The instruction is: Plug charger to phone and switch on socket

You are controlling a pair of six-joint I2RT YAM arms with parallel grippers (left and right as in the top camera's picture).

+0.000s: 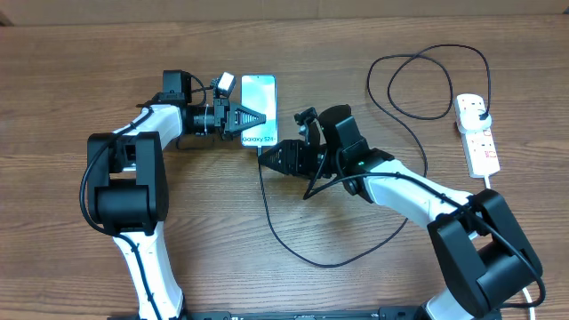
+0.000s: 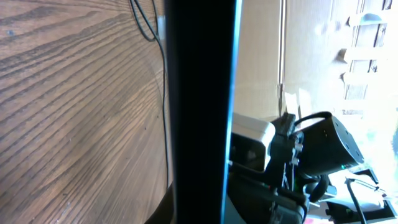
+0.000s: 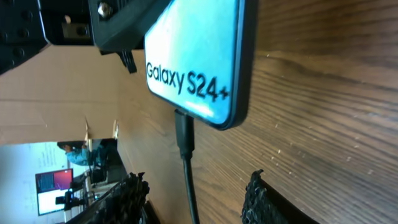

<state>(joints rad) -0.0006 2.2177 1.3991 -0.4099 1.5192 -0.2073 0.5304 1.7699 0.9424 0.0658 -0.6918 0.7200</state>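
Two views split the story: overhead, your left gripper (image 1: 258, 118) clamps the phone (image 1: 259, 92) near the far edge, socket (image 1: 477, 133) by the right edge; the right wrist shows the charger (image 3: 185, 134) plugged in, right gripper (image 3: 196, 196) wide open, empty.

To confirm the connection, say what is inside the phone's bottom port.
The black plug of the charger sits in the bottom edge of the phone, cable trailing down. Its connector is hidden inside the port, so full seating cannot be seen.
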